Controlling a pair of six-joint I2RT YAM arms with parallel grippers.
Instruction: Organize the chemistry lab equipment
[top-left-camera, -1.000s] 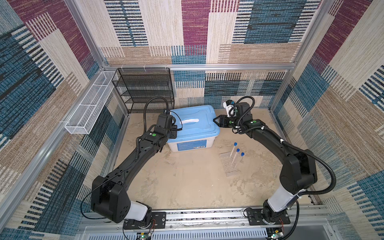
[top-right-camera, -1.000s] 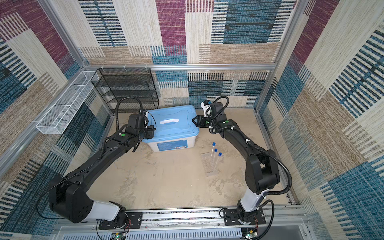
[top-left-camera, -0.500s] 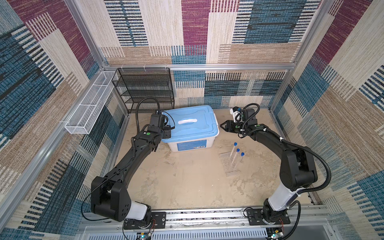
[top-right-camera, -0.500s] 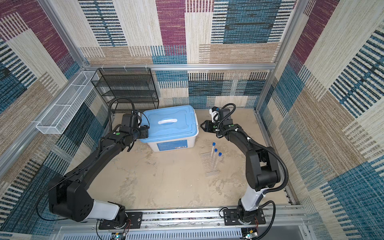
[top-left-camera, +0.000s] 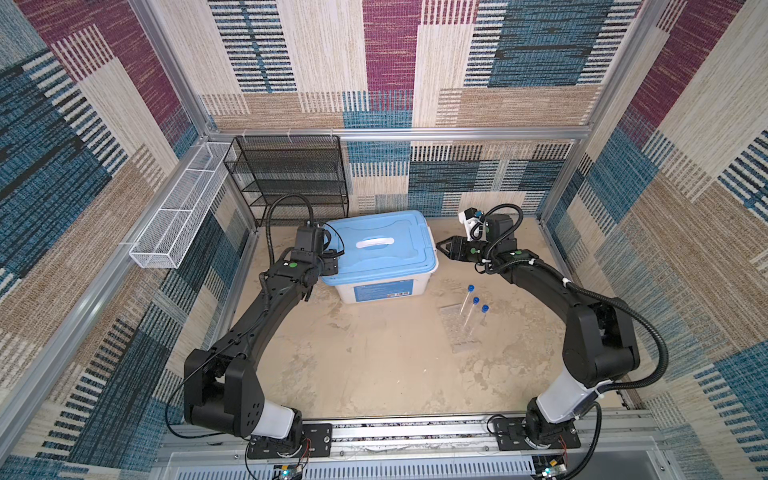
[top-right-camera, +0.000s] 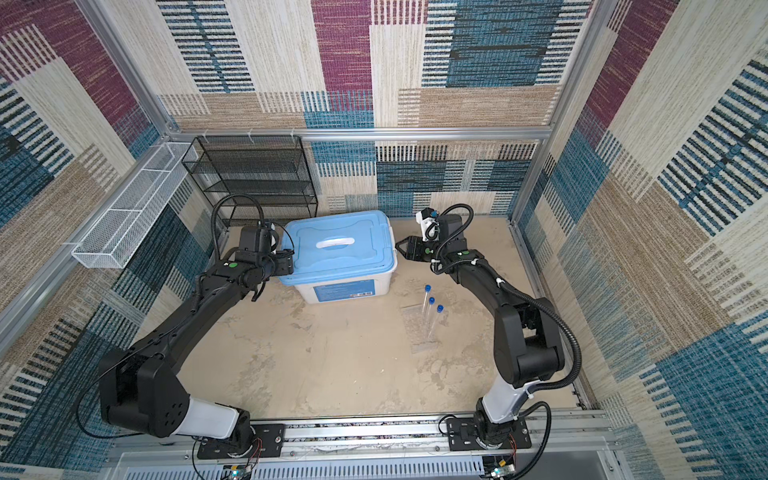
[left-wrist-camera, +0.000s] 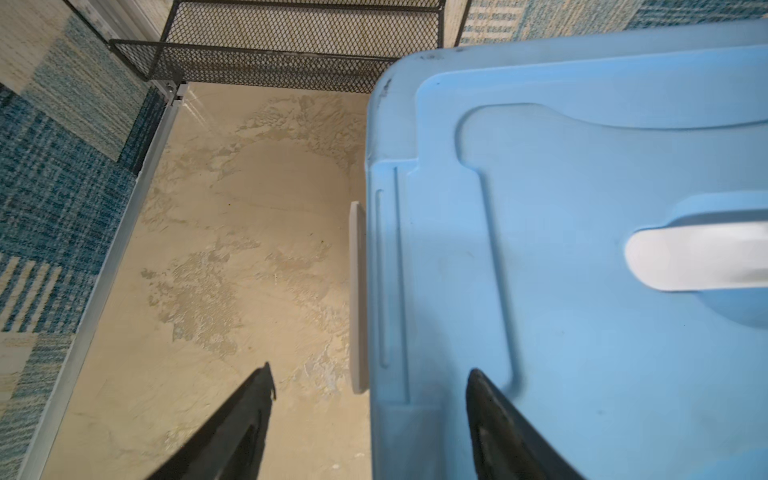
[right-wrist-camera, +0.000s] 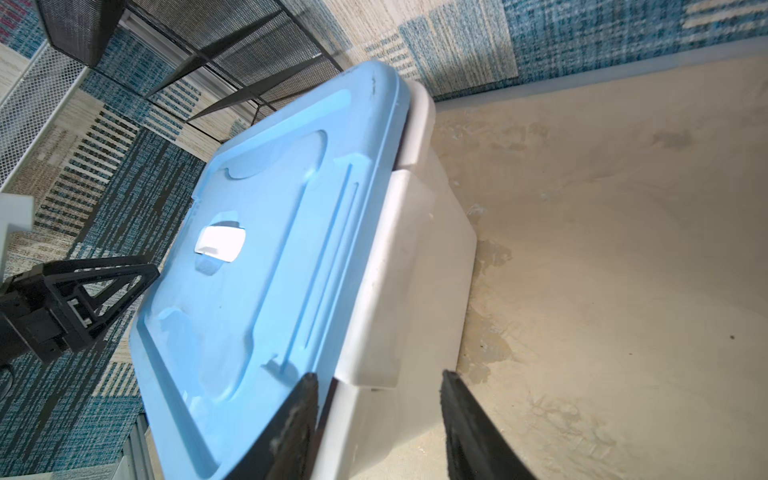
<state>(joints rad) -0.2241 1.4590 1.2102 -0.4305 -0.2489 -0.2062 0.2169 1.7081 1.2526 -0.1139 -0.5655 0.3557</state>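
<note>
**Grippers flank closed bin, tubes parked in rack**

Bin (top-left-camera: 345, 291), white with blue lid (top-left-camera: 386, 266), sits at the middle of the surface's (top-left-camera: 374, 365) back edge. The lid is on and its white handle (top-left-camera: 376, 243) lies flat on top.

The left gripper (left-wrist-camera: 370, 376) is at the bin's left side and released, jaws spread wide. In the left wrist view one finger is over the lid and the other over bare surface, so they straddle the lid's left edge. Nothing is held.

The right gripper (right-wrist-camera: 378, 376) is at the bin's right side, tips pointing at the lid edge in both top views (top-left-camera: 442, 246) (top-right-camera: 401, 247). It is released too, jaws parted. In the right wrist view the bin's white side flap (right-wrist-camera: 374, 291) lies in line with the gap. Can't tell whether either finger touches it.

Three blue-capped tubes (top-left-camera: 469, 318) stand in the clear rack (top-left-camera: 457, 332), caps up. The rack is on the surface between the bin and the front edge, nearer the right edge, well apart from both grippers. It shows the same way in a top view (top-right-camera: 420, 334).

A black mesh shelf (top-left-camera: 291, 174) stands in the back left corner, just behind the bin. A white wire basket (top-left-camera: 178, 220) hangs on the left wall frame.
</note>
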